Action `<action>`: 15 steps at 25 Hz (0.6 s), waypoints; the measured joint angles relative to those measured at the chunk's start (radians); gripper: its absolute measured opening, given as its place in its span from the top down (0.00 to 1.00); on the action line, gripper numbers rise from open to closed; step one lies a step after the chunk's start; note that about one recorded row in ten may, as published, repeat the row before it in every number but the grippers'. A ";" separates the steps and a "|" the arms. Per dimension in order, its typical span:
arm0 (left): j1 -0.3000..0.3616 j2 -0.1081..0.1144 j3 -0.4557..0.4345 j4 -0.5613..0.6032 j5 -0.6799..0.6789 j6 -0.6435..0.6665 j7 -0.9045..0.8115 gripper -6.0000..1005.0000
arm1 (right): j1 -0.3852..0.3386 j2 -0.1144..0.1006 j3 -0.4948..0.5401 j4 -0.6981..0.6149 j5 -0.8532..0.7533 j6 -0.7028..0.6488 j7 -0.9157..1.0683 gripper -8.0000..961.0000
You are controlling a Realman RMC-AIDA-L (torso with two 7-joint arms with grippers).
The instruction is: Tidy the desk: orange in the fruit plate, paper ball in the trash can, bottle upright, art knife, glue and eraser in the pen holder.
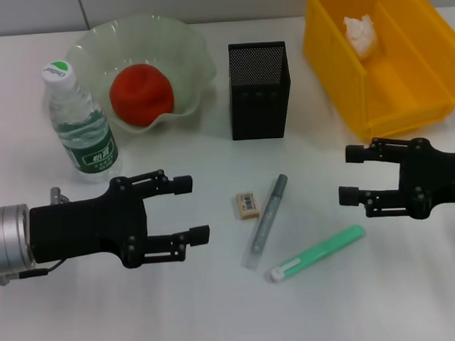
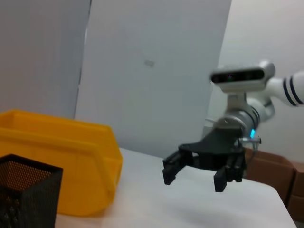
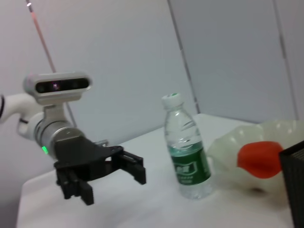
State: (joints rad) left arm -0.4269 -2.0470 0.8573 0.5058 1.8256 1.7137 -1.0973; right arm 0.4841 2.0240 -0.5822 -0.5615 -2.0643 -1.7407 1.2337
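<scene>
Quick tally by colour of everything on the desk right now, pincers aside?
Green: 3 (fruit plate, bottle, glue)
Yellow: 1 (trash can)
Black: 1 (pen holder)
Orange: 1 (orange)
White: 1 (paper ball)
Grey: 1 (art knife)
Beige: 1 (eraser)
Total: 9

The left gripper (image 1: 190, 210) and right gripper (image 1: 350, 174) are black linkage claws with screws. The left's wrist is silver, showing a green light and thin cable; each carries a white camera bar.
</scene>
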 joint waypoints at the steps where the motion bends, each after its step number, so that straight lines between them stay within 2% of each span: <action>1: -0.004 -0.001 0.001 0.000 0.012 -0.001 0.000 0.20 | 0.009 -0.004 -0.027 -0.013 -0.002 -0.001 0.017 0.18; 6: -0.007 -0.001 0.001 0.000 0.019 -0.007 0.000 0.20 | 0.079 -0.018 -0.177 -0.071 -0.055 -0.007 0.090 0.18; 7: -0.007 -0.001 0.001 0.000 0.021 -0.010 0.001 0.20 | 0.117 -0.018 -0.217 -0.084 -0.093 -0.008 0.105 0.18; 8: -0.007 -0.001 0.001 0.000 0.021 -0.010 0.001 0.20 | 0.117 -0.018 -0.217 -0.084 -0.093 -0.008 0.105 0.18; 10: -0.008 -0.001 0.002 0.000 0.030 -0.017 0.001 0.20 | 0.164 -0.013 -0.271 -0.097 -0.127 -0.009 0.113 0.18; 15: -0.012 -0.002 0.002 0.000 0.035 -0.034 -0.001 0.20 | 0.217 -0.005 -0.365 -0.105 -0.147 0.003 0.120 0.18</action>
State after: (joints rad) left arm -0.4394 -2.0487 0.8590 0.5063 1.8605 1.6795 -1.0984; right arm 0.7006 2.0189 -0.9468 -0.6668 -2.2108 -1.7376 1.3541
